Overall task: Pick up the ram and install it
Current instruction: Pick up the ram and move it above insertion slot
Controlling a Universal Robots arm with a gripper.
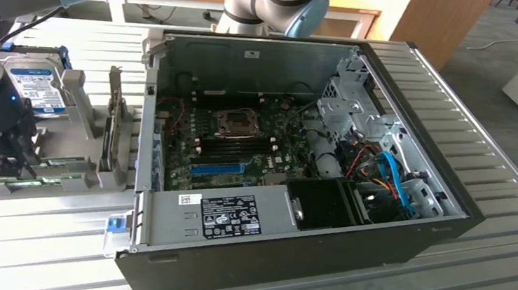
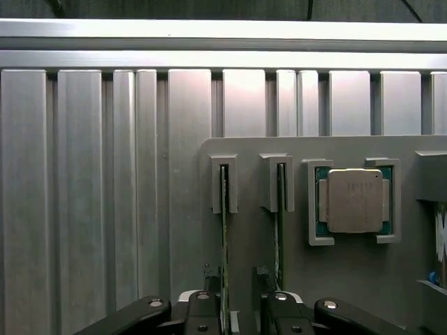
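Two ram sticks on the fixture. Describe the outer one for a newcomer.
At the exterior view's left of the open computer case lies a grey fixture plate. Two thin green sticks stand on edge in its slots, beside a silver processor. Your ram is the stick farther from the processor; the other stick sits between them.

Thin green ram (image 2: pixel 225 237) standing on edge (upright).

Jaws open — ram (image 2: pixel 225 237) upright; processor (image 2: pixel 355 201) near.
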